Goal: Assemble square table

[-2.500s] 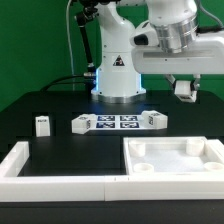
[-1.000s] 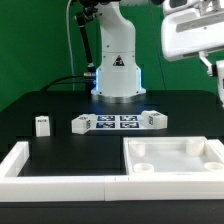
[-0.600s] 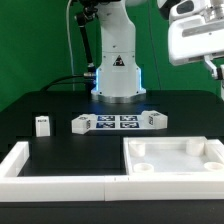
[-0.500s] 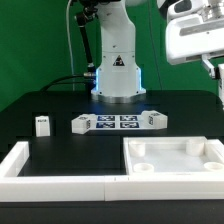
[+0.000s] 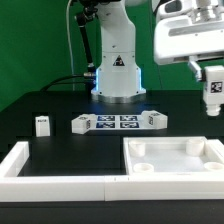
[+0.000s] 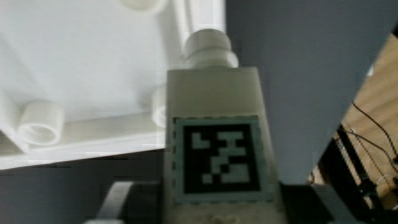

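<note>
1 short white plastic leg (image 5: 212,90) with a black-and-white tag on its face hangs in the air at the exterior view's right. It is clamped between the 2 fingers of the gripper (image 5: 209,76), whose jaws press on its sides. It hangs upright, higher than the white plastic square table top (image 5: 180,160) and clear of it.

That tray-like top lies flat on the black table surface (image 5: 60,110) at the exterior view's lower right. Its raised rim faces up and round sockets show in its corners.

In the wrist view the leg (image 6: 214,140) fills the middle with its tag toward the camera. Its narrower round peg end points away from the gripper (image 6: 214,205). The top (image 6: 89,70) lies beyond it, with several corner sockets in sight.

A 2nd small tagged white leg (image 5: 42,125) stands alone toward the exterior view's left, well apart from the top. The flat white marker board (image 5: 118,122) lies between them, in front of the white robot base (image 5: 118,70). Long white wall bars (image 5: 55,178) edge the near side of the surface.
</note>
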You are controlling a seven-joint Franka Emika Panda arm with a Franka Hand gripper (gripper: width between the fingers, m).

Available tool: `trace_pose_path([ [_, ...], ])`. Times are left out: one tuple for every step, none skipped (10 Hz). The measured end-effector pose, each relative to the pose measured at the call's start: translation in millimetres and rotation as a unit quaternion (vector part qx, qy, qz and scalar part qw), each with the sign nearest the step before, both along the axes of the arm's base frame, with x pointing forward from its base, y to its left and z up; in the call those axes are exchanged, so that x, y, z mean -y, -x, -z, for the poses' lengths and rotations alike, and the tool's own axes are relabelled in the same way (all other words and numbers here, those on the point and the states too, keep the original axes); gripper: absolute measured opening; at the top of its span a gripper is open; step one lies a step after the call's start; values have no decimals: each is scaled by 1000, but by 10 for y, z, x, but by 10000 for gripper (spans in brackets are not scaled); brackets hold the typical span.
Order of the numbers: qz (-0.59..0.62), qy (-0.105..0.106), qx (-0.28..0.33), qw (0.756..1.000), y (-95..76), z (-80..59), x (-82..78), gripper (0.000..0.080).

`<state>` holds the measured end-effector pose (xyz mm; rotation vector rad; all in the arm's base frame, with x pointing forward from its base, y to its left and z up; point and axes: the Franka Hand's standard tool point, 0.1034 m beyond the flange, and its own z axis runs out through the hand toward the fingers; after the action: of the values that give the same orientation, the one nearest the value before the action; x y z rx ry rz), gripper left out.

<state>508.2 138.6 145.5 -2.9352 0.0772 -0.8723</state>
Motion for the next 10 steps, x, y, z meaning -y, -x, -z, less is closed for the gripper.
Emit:
trace_pose_path([
  [-11,17,-1,1000,34,34,145,290],
  [-17,36,1,999,37,60,399,290],
  [-11,43,-8,999,-11,76,577,290],
  [-16,44,-9,999,-133,16,535,290],
  [-26,53,1,998,-250,-48,562,290],
  [-31,61,6,998,-335,-83,636,290],
  [-29,60,4,998,-309,-56,617,290],
  [-30,61,3,998,-304,-51,612,290],
  [-30,61,3,998,-305,-50,617,290],
  [-32,64,3,997,-307,-43,633,290],
])
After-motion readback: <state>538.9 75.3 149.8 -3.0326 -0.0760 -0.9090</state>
